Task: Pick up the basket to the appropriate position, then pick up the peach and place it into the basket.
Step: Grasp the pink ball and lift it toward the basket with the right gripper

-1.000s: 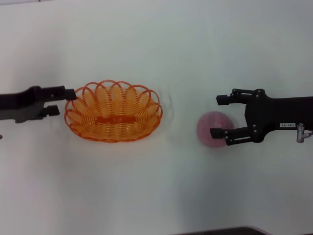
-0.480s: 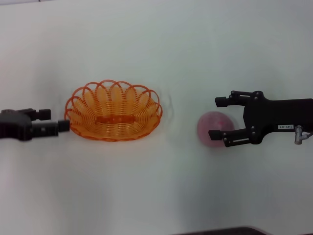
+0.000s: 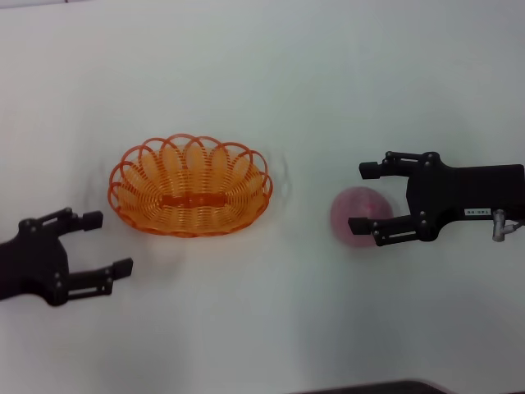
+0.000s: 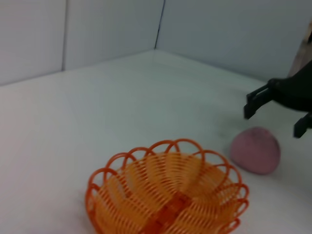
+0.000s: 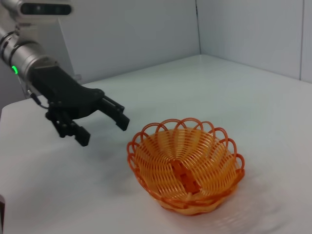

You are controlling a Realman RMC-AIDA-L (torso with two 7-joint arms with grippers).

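The orange openwork basket rests on the white table, left of centre, with nothing in it; it also shows as the basket and the basket in the wrist views. My left gripper is open, in front of and to the left of the basket, apart from it, and appears as the left gripper in the right wrist view. The pink peach lies on the table to the right. My right gripper is open above the peach's right side. In the left wrist view the right gripper hangs slightly higher than the peach.
The white table stretches around both objects. Pale walls stand behind the table in the wrist views. A dark edge shows at the table's front.
My left gripper has drawn back from the basket's left rim toward the table's front, and its fingers now stand spread. The basket, peach and right gripper have barely moved.
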